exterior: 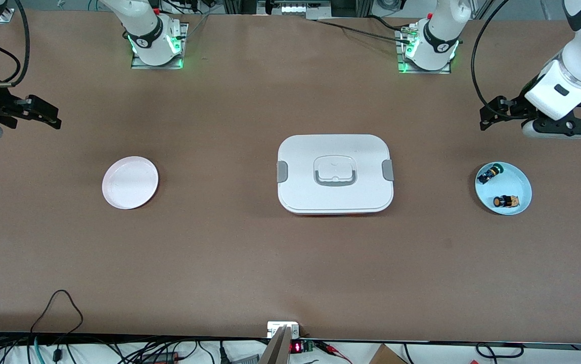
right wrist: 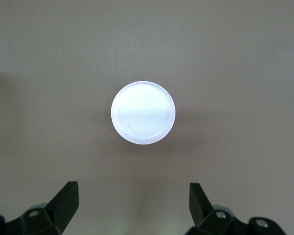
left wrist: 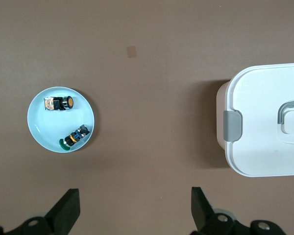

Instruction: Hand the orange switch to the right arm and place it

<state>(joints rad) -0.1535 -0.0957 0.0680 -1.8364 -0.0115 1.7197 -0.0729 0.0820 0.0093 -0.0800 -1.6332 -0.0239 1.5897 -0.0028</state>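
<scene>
Left gripper hangs wide open, holding nothing, above the table near the round light-blue dish. Below it, the tiny orange-capped switch lies in that dish, ready for picking. Right gripper waits wide open over the table near the round white plate.

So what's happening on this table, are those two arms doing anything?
Nothing is being handled yet. The orange switch lies in a light blue dish beside a green-capped switch, at the left arm's end. The left gripper hangs open above the table near that dish. The right gripper waits open at the right arm's end, near an empty pink plate. A closed white box sits between them.
</scene>
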